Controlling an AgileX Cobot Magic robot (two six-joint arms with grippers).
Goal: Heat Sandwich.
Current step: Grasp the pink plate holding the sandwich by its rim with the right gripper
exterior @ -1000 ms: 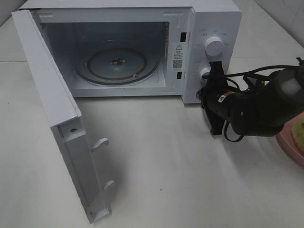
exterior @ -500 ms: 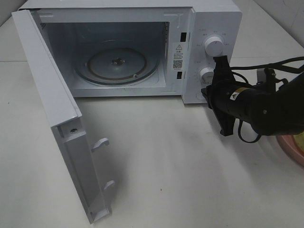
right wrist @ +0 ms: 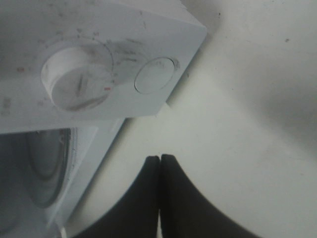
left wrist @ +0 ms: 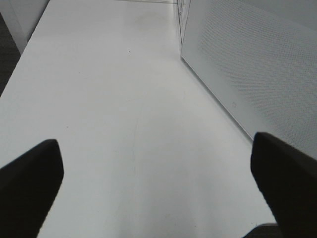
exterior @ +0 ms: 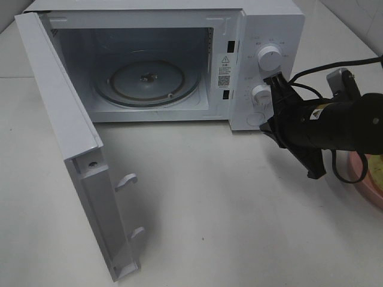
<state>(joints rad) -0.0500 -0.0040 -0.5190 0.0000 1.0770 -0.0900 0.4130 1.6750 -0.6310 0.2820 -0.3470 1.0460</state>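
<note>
Exterior high: microwave (exterior: 179, 60), door (exterior: 66, 143) swung open. Right gripper (exterior: 267, 125) at control panel's lower corner. Sandwich (exterior: 378, 168) on pink plate (exterior: 359, 182), far right edge, mostly cropped.
Left wrist: left gripper (left wrist: 154, 144) spread wide, holding nothing, over table (left wrist: 114, 99).
Right wrist: fingers (right wrist: 173, 183) pressed together, holding nothing, near lower knob (right wrist: 77, 82).

High camera looks down on the open white boxy microwave (exterior: 227, 36); both wrist cameras see it close above the pale bench (exterior: 209, 197).
</note>
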